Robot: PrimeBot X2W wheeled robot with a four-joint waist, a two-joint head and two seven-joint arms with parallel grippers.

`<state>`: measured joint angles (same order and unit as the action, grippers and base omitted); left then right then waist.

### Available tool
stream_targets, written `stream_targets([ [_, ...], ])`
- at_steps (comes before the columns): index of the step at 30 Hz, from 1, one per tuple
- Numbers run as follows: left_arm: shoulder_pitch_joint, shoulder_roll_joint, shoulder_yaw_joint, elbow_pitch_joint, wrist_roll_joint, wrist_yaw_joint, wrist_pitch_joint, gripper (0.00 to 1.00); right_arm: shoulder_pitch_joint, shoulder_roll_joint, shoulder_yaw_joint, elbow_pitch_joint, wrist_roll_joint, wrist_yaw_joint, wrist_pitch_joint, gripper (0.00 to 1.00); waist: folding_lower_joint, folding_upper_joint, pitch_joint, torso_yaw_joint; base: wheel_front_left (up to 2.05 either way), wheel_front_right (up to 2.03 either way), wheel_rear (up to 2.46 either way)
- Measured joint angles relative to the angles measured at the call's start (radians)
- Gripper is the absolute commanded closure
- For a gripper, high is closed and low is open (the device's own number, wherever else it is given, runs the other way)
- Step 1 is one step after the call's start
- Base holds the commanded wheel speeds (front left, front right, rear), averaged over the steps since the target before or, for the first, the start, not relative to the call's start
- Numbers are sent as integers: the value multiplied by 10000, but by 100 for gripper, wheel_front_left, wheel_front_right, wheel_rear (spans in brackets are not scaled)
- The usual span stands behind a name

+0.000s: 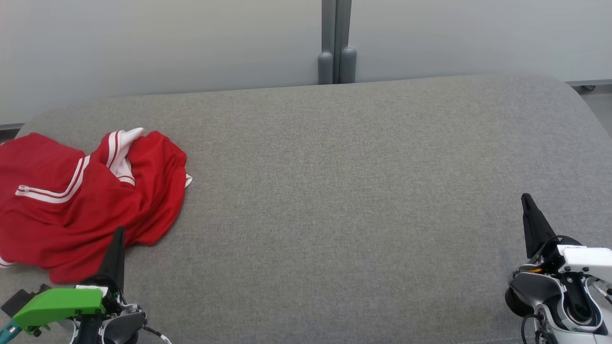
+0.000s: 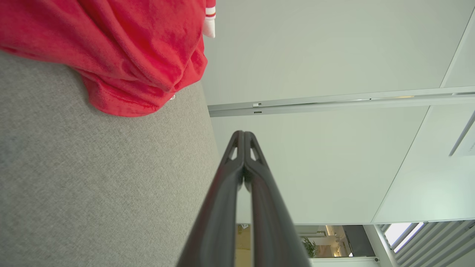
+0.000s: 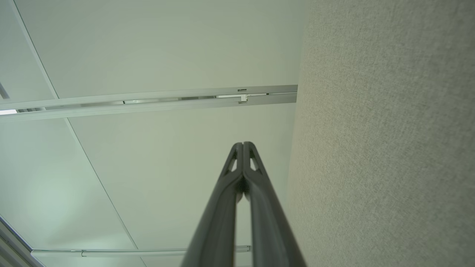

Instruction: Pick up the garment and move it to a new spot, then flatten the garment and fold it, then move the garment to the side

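Garment [image 1: 71,205] on the left of the head view, folks: a red heap with white stripes, bunched up on the grey fabric-covered counter [image 1: 334,191] and running out past the frame's left edge, so how near it lies to the counter's rim over there I can't tell. Left end effector [image 1: 118,236] sits at the lower left, its 2 dark fingers pressed tight together with nothing between them, the tip showing against the heap's near hem. In the left wrist view those tips stand apart from the red cloth, which lies in that frame's upper left. Right end effector [image 1: 528,205] is way over at the lower right, well apart from the garment, likewise pinched closed on nothing. Now the hazards. Go in with the fingers closed like this and they'd likely just shove the heap along, maybe toward that unseen left rim, instead of taking hold. Open up and dive too deep, and a fingertip could catch the counter's fabric cover along with the cloth. Pinch only 1 loose top fold and the rest may drag, twist or slip free on the way to the new spot. And with the folds hiding which edge is which, a poor choice of grab point would probably leave a tangle that is harder to flatten. A lift by 1 arm alone, I'd judge, lets the garment hang and bunch again.
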<state>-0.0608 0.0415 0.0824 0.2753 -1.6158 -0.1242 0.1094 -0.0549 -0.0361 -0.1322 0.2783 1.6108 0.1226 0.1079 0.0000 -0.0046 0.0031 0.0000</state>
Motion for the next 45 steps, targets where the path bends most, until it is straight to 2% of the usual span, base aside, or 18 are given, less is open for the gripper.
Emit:
stream_targets([
  [2, 0, 0, 2, 0, 0, 0, 0, 100, 0, 2, 0, 0, 0, 0, 0, 100, 0, 0, 0, 0, 0, 0, 0],
  [3, 12, -4, -6, 56, -2, 2, -2, 0, 23, 15, 6, 46, 0, -4, -2, 0, 0, 0, 0, 0, 0, 0, 0],
  [13, 324, -146, -113, 303, 115, 10, -121, 0, 363, 111, 140, 265, -284, -13, -221, 0, 1, 0, 2, 12, 0, 0, 0],
  [18, 325, -127, -203, 270, 318, 10, -238, 0, 365, -236, 464, 240, -821, -13, -395, 0, 1, 0, -5, 50, 0, 0, 0],
  [22, 328, 15, -297, 207, 855, 10, -462, 0, 364, -472, 738, 180, -1356, -111, -533, 0, 1, 0, -9, 80, 0, 0, 0],
  [28, 351, 232, -598, 119, 1783, 10, -761, 0, 257, -945, 1250, -127, -2631, -545, -738, 0, 0, 0, -10, 102, 0, 0, 0],
  [32, 352, 462, -771, 121, 2466, 13, -867, 0, 226, -918, 1536, -155, -3522, -633, -851, 0, 1, 0, -13, 113, 0, 0, 0],
  [45, 356, 489, -930, 59, 4004, 230, -1266, 0, 228, -938, 2102, -161, -5212, -895, -1252, 0, 0, 1, -64, 129, 0, 0, 0],
])
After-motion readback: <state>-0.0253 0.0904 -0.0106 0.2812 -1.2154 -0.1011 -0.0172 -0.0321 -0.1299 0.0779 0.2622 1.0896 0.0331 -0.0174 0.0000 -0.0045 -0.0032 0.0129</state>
